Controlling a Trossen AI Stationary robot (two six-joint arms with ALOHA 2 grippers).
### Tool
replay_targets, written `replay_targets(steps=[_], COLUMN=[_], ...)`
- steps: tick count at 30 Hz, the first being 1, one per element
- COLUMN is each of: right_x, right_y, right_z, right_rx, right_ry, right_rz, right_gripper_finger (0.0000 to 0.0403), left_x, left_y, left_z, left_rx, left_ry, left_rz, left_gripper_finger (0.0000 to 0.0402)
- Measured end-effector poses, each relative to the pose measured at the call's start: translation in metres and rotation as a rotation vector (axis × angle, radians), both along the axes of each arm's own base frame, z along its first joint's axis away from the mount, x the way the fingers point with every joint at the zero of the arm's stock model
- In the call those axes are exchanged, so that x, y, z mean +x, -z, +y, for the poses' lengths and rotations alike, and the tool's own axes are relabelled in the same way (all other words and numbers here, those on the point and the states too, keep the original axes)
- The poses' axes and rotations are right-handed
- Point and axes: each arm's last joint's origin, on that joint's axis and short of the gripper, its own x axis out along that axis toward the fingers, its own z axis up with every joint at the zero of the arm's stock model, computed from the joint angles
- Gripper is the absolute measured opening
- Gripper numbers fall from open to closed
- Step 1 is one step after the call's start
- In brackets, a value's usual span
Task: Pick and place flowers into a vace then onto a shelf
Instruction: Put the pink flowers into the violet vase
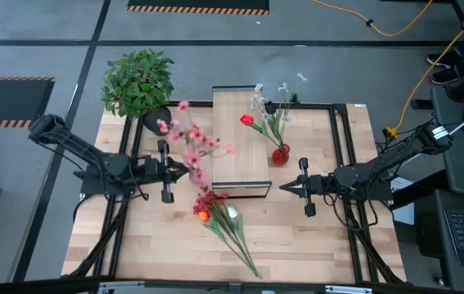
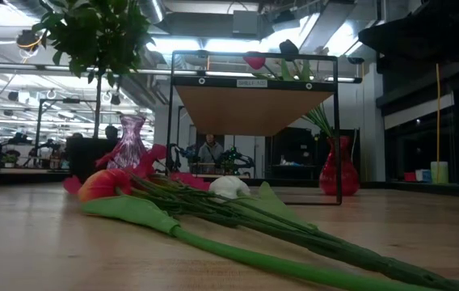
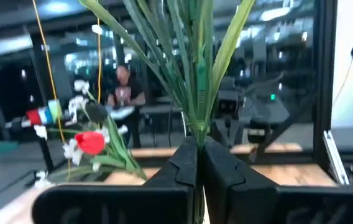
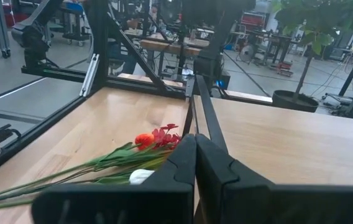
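Observation:
Pink flowers (image 1: 191, 147) rise on green stalks (image 3: 195, 74) in my left gripper (image 1: 186, 171) (image 3: 197, 142), which is shut. A pink vase (image 2: 130, 141) stands there, left of the shelf (image 1: 236, 155) (image 2: 254, 105). A loose bunch of flowers (image 1: 220, 216) (image 2: 213, 210) (image 4: 133, 149) lies flat on the table near the front edge. A red vase (image 1: 280, 154) (image 2: 338, 166) with a red tulip (image 3: 91, 142) and white blossoms stands on the table by the shelf's right side. My right gripper (image 1: 285, 187) (image 4: 195, 138) waits shut, right of the shelf. My left gripper's shut fingertips (image 3: 186, 149) stand level around the green stalks, coming from the table's left. The fingers pinch the stalks.
A bushy potted plant (image 1: 138, 82) (image 2: 96, 40) stands at the far left corner. Black frame rails (image 1: 342, 147) run along the table's sides. Bare wood lies at the near right. A person (image 3: 123, 87) shows in the room beyond.

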Motion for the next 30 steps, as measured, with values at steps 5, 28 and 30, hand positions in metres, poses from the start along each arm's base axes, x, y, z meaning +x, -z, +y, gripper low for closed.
replay_targets(steps=[5, 28, 30], right_x=[0.000, 0.000, 0.000], right_y=[0.000, 0.000, 0.000], right_z=[0.000, 0.000, 0.000], right_rx=[0.000, 0.000, 0.000], right_ry=[0.000, 0.000, 0.000], right_rz=[0.000, -0.001, -0.001], right_gripper_finger=[0.0007, 0.0007, 0.0007], left_x=[-0.004, -0.004, -0.004], left_y=[0.017, 0.043, 0.046], left_z=[0.008, 0.035, 0.037], left_rx=[-0.001, -0.015, -0.029], left_ry=[0.000, -0.079, -0.088], left_rz=[-0.066, -0.040, -0.036], left_gripper_finger=[0.0003, 0.0003, 0.0003])
